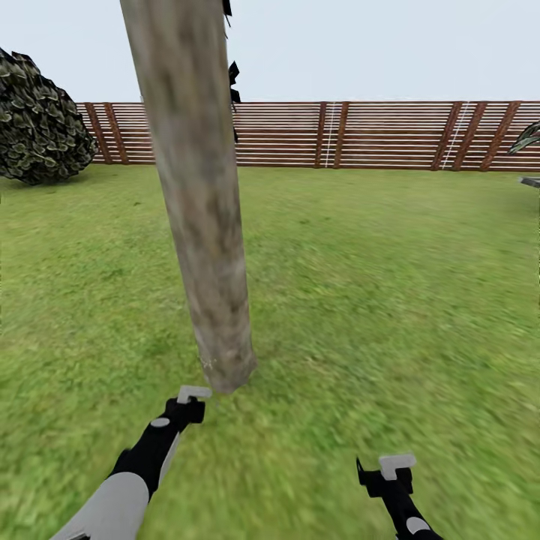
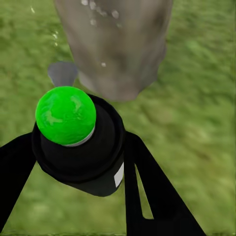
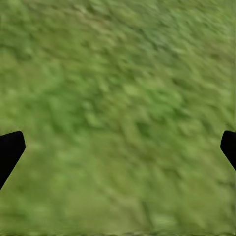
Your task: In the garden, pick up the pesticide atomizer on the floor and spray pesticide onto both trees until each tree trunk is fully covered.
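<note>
A thick, mottled grey-tan tree trunk (image 1: pixel 202 225) rises from the garden lawn (image 1: pixel 375 300) just ahead of me, leaning slightly. My left gripper (image 1: pixel 191 405) sits low at the trunk's base. In the left wrist view that gripper (image 2: pixel 78 162) is shut on the pesticide atomizer (image 2: pixel 73 142), a black bottle whose round top shows bright green, pointed at the foot of the trunk (image 2: pixel 118 44). A few small white droplets speckle the bark there. My right gripper (image 1: pixel 390 472) hangs over bare grass to the right, open (image 3: pixel 118 147) with nothing between its fingers.
A brown slatted fence (image 1: pixel 360 135) closes the far side of the lawn. A dark leafy bush (image 1: pixel 37 120) stands at the back left. At the right edge are a palm frond (image 1: pixel 525 139) and a flat grey slab (image 1: pixel 530 181).
</note>
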`<state>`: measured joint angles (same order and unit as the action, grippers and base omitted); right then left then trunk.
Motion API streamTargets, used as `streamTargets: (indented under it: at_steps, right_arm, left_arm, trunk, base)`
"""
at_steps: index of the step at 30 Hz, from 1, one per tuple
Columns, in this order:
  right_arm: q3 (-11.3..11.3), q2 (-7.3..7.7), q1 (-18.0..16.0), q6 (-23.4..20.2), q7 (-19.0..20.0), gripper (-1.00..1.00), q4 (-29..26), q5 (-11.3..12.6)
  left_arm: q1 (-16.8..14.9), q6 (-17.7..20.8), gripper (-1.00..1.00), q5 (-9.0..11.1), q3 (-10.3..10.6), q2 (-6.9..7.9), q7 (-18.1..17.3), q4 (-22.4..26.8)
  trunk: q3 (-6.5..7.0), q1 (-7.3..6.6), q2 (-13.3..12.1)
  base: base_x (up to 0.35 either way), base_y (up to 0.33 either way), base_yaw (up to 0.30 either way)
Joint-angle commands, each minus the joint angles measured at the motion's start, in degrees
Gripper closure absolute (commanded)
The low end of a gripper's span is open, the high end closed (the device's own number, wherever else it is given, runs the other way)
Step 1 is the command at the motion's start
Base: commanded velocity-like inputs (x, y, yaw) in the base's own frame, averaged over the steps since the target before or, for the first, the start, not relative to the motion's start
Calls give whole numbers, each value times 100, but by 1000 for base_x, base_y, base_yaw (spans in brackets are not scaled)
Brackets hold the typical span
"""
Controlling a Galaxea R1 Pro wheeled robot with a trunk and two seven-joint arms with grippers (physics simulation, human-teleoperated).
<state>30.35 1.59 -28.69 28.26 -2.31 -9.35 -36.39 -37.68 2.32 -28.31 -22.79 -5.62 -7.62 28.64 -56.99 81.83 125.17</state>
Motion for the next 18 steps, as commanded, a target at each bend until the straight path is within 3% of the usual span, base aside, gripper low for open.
streamTargets:
  at_steps: [1,6,10,12,18]
  right_arm:
    - [33,0,-5,22,-26,-100,11,-61]
    - [39,0,-5,22,-32,-100,12,-60]
    - [37,0,-5,22,-40,-100,12,-60]
    - [37,0,-5,22,-41,-100,12,-60]
    - [33,0,-5,22,-41,-100,12,-61]
  left_arm:
    - [-2,11,100,-36,-49,-14,-80,30]
    - [-2,-169,100,-11,-79,-33,-172,43]
    - [32,-741,100,-11,-92,79,-562,22]
    - [43,-788,100,-19,-65,79,-593,28]
    - [-38,-521,100,-17,6,-223,-600,40]
  trunk:
    - [-5,-4,2]
    - [-5,-4,2]
    - [-5,-4,2]
    - [-5,-4,2]
    - [-5,-4,2]
  base:
    - [-320,0,0]
    - [-334,0,0]
    - [-292,0,0]
    - [-85,0,0]
    - [-10,0,0]
